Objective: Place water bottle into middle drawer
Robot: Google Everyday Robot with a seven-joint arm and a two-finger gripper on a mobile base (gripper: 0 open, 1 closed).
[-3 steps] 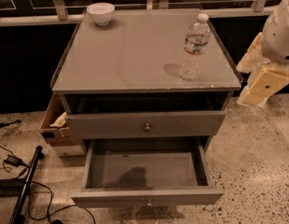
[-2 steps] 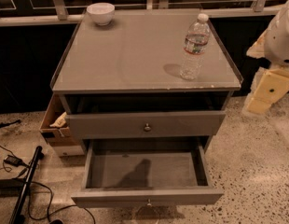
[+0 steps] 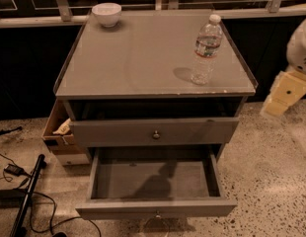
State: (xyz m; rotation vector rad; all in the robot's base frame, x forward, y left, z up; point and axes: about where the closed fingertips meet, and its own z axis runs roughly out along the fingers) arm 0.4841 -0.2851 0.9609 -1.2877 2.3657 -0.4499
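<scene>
Two drawers are showing on the front of the grey cabinet [image 3: 143, 68]. The upper drawer [image 3: 192, 131] is sitting close under the cabinet top, with a dark gap above its front and a small round knob at its centre. The middle drawer [image 3: 118, 180], below it, is standing pulled well out from the cabinet front. Its plain grey floor is lying bare, and only a soft shadow is falling across it.

The water bottle [image 3: 207, 49] is standing upright on the cabinet top, toward the right edge and near the front edge. Its white cap is on and its label band is facing the camera. It is resting well apart from the middle drawer and nothing is touching it. A white bowl [image 3: 106, 14] is sitting at the back left corner of the cabinet top.

The gripper [image 3: 284, 94] is hanging off the cabinet's right side, above the level of the top and clear of the cabinet. It is reading as a pale cream block under the white rounded arm [image 3: 302, 48]. Whether it is open or closed cannot be told from this angle, and it is holding nothing that can be seen.

A cardboard box [image 3: 57, 132] is sitting against the cabinet's left side. Cables [image 3: 15, 171] and a black pole [image 3: 27, 197] are lying on the speckled floor [image 3: 261, 172], left of the cabinet.
</scene>
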